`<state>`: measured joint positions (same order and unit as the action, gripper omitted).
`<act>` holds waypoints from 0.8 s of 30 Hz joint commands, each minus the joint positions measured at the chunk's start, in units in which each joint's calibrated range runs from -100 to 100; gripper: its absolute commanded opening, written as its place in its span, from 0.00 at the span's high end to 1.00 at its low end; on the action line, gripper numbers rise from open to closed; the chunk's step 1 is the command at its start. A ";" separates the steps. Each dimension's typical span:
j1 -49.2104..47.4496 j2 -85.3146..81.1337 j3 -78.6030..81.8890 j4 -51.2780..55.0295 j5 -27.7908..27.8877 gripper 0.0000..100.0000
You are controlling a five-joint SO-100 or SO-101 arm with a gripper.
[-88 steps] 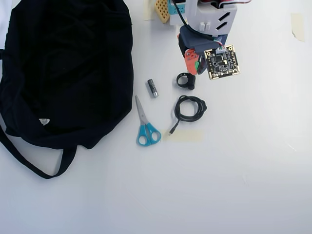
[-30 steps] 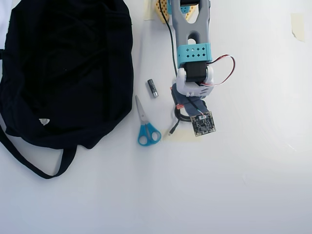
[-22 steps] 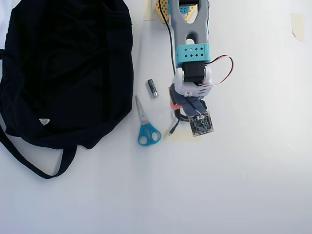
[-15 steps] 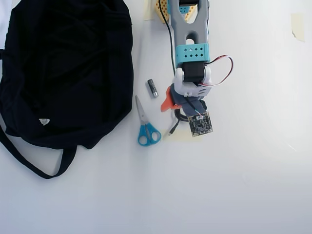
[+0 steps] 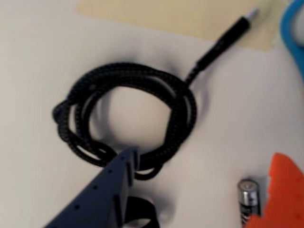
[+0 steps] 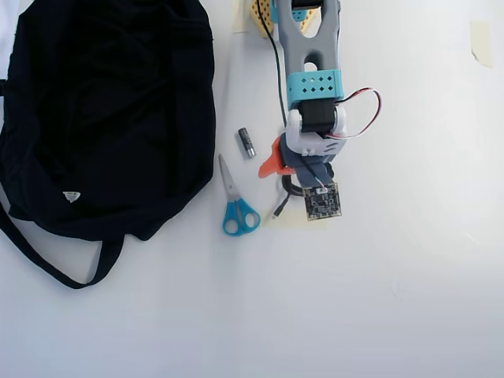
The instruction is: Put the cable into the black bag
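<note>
The cable (image 5: 181, 97) is a black braided coil lying flat on the white table, its tail and silvery plug (image 5: 250, 14) reaching up right across a strip of beige tape (image 5: 180, 14). My gripper (image 5: 204, 156) is open just over it. The blue-grey finger (image 5: 127, 159) rests at the coil's near edge, and the orange finger (image 5: 280, 180) stands well off to the right. In the overhead view the gripper (image 6: 281, 176) covers most of the cable; only its tail (image 6: 278, 208) shows. The black bag (image 6: 102, 118) lies at the far left, well apart from the gripper.
A small battery (image 5: 249, 194) (image 6: 247, 142) lies beside the orange finger. Blue-handled scissors (image 6: 236, 203) lie between bag and cable. A black ring-shaped piece (image 5: 142, 213) sits under the blue-grey finger. The bag's strap (image 6: 47, 264) loops toward the front left.
The arm came down over the cable, hiding most of it in the overhead view. In the last second the orange finger swung out to the left, opening the gripper.
</note>
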<state>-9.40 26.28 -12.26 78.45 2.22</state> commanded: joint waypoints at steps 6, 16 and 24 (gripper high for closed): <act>-0.47 2.94 -2.47 -0.67 -0.28 0.65; 0.13 3.77 -2.47 -0.75 -0.28 0.64; 0.13 5.67 -2.38 -0.84 0.40 0.64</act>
<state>-9.48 32.34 -12.42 78.45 2.37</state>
